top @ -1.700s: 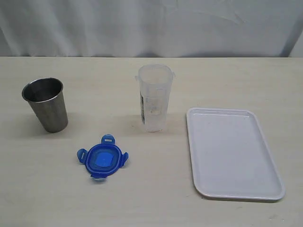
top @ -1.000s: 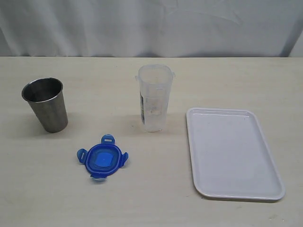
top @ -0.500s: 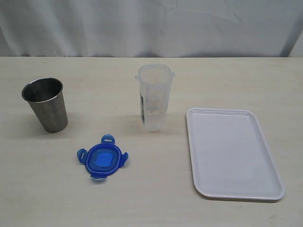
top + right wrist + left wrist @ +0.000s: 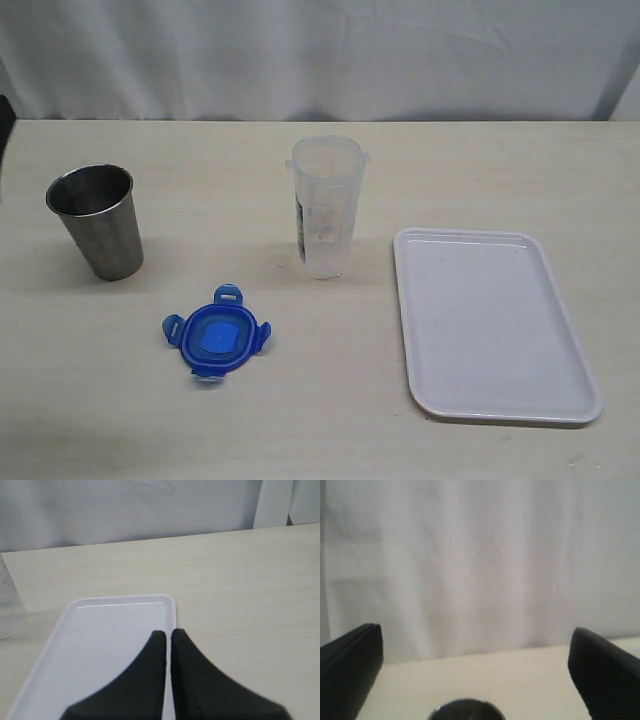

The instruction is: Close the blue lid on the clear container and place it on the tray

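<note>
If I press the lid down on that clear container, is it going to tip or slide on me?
Probably tippy: the clear container stands tall and narrow, tapering to a small base. It looks empty and thin-walled, so it is likely light and may skid on the smooth table if pushed.

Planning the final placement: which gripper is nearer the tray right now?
Right. The right gripper, shut, points at the tray close up. The left gripper, wide open, faces the steel cup, at the opposite end of the table from the tray.
</note>
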